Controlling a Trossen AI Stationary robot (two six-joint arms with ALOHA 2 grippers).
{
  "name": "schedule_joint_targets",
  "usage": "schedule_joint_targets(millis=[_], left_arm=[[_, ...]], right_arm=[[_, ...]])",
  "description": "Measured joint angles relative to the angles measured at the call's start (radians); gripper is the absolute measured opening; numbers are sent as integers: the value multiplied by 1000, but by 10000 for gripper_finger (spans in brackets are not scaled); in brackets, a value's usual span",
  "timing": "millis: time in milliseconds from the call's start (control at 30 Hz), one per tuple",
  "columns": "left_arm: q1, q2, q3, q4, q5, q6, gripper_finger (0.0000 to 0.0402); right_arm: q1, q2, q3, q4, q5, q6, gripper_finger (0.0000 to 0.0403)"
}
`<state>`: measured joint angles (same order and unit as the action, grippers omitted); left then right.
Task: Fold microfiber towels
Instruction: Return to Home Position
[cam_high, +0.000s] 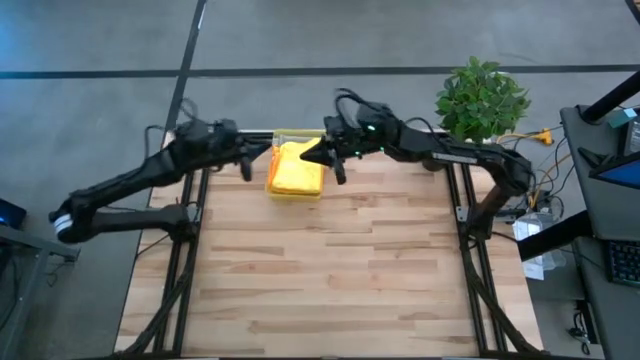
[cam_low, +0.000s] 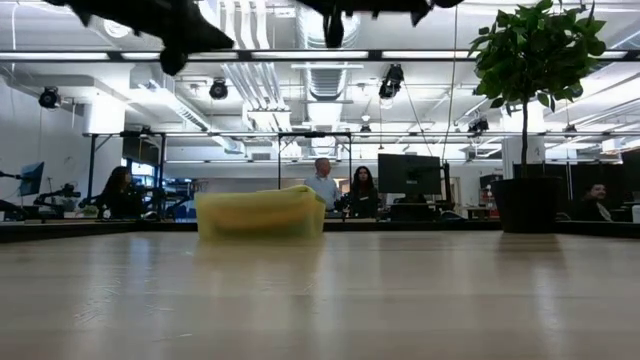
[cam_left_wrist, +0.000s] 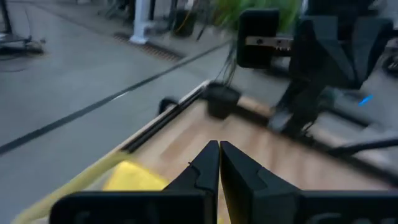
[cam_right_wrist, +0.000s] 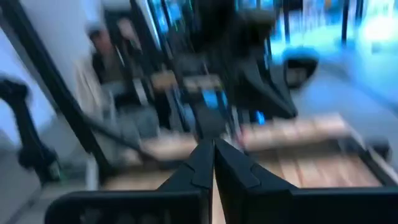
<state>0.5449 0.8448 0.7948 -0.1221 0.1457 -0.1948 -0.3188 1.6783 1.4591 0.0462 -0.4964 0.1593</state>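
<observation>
A bright yellow microfiber towel (cam_high: 296, 172) lies bunched in a translucent yellow tray (cam_high: 288, 136) near the table's far edge, left of the middle. In the low view the tray (cam_low: 260, 215) stands on the table with the towel's top (cam_low: 297, 189) showing over its rim. My left gripper (cam_high: 264, 151) hovers shut just left of the towel, above the table. My right gripper (cam_high: 311, 153) hovers shut over the towel's far right corner. Both sets of fingers are empty in the wrist views, the left (cam_left_wrist: 219, 152) and the right (cam_right_wrist: 213, 152). An orange towel is in view too, in the tray along the yellow one's left side.
A potted plant (cam_high: 482, 98) stands at the table's far right corner. The wooden tabletop (cam_high: 330, 270) stretches bare from the tray toward the near edge. People (cam_low: 322, 185) sit at desks in the room beyond the far edge.
</observation>
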Motion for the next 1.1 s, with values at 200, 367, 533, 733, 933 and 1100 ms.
schedule_joint_targets(millis=[200,367,533,733,933,1100], left_arm=[[-5,-161,-46,12,-2,-159,0],[-7,-198,-90,9,9,-314,0],[-7,-133,-99,136,53,-401,0],[-11,36,-82,602,234,-409,0],[-11,116,-44,877,283,-499,0],[-11,27,-50,873,263,-479,0]], right_arm=[[111,-131,-177,305,150,148,8],[203,-200,-395,524,336,266,8],[177,-183,-491,831,389,339,9],[88,-157,-388,961,410,296,9],[-11,-329,-352,951,339,171,9],[6,-623,-509,910,538,53,9]])
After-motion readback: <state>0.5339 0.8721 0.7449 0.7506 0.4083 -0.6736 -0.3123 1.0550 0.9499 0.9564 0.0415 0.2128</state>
